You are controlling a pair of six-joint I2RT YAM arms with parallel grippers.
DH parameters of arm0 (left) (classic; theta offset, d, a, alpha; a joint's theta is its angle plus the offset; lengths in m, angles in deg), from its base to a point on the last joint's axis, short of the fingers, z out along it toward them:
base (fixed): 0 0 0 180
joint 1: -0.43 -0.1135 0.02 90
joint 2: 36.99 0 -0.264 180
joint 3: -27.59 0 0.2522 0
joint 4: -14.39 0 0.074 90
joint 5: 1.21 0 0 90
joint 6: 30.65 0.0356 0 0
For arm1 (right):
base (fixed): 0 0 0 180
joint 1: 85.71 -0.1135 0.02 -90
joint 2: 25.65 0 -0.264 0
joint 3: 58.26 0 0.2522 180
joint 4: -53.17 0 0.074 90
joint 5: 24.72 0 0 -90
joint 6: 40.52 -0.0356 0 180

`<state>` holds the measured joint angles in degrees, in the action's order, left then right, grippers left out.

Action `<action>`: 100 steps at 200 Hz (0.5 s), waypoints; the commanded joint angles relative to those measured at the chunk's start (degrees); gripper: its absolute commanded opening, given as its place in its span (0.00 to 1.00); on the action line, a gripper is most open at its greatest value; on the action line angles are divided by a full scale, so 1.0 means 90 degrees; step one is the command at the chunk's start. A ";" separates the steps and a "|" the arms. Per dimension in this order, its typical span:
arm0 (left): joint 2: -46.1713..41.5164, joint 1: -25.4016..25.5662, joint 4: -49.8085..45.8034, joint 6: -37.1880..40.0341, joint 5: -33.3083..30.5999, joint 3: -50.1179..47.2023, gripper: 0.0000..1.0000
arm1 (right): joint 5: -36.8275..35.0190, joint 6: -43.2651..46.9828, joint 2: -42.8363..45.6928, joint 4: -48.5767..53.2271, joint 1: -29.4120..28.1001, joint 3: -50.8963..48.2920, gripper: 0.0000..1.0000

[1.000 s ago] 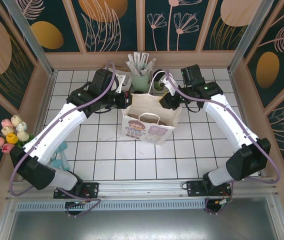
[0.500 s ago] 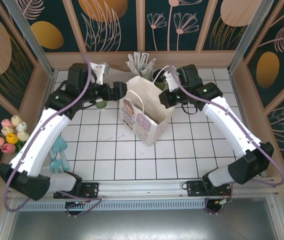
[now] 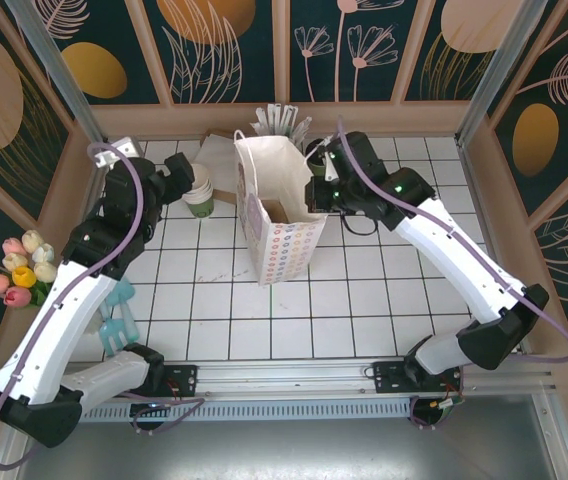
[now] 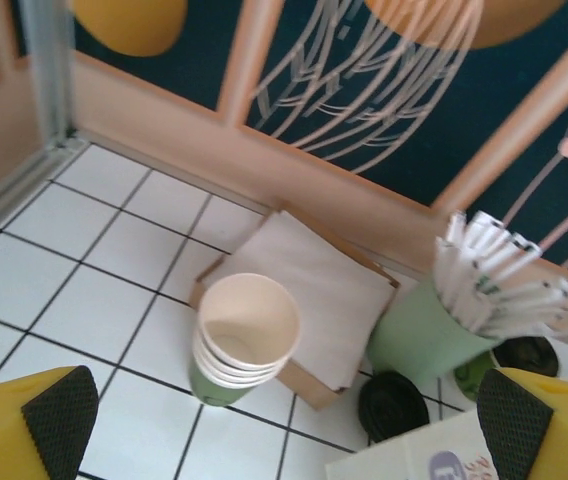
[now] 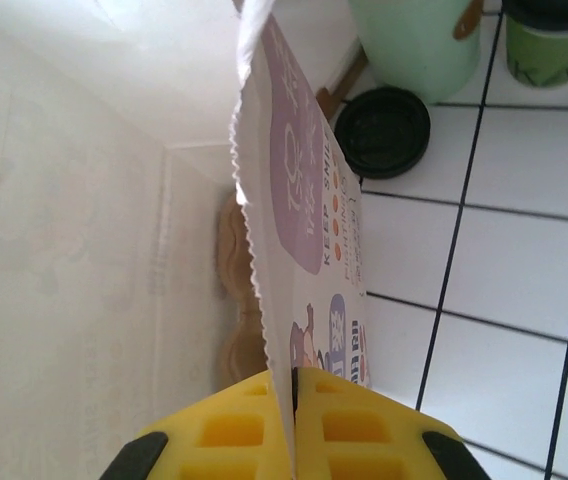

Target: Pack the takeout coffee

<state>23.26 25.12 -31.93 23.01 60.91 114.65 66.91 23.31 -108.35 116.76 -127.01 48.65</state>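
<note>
Right hand (image 5: 294, 388) pinches the bag (image 5: 299, 190) rim, fingers pressed together on the paper. Left hand (image 4: 284, 425) spread wide over cup stack (image 4: 244, 335) near desk (image 4: 94, 300) far edge, left side. Coffee cup (image 5: 554, 45) stands at far edge beside holder (image 5: 419, 40); black lid (image 5: 382, 130) lies flat by bag.

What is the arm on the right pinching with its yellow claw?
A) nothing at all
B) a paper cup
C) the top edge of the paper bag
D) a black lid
C: in the right wrist view, the right gripper is shut on the zigzag top edge of the paper bag.
</note>
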 commanded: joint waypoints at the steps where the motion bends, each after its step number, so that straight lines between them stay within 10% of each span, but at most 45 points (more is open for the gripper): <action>1: -0.0155 -0.0028 0.0097 -0.0597 -0.0683 -0.0323 0.98 | -0.0487 -0.0890 -0.0108 0.0106 -0.0259 -0.0211 0.00; 100: 0.0217 -0.0028 0.0671 -0.2045 0.1342 -0.2384 0.99 | -0.0307 -0.1222 -0.0185 -0.1053 -0.0274 -0.1237 0.10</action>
<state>24.40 25.12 -29.59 9.55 66.61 96.71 64.72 14.30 -110.58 110.48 -129.33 38.66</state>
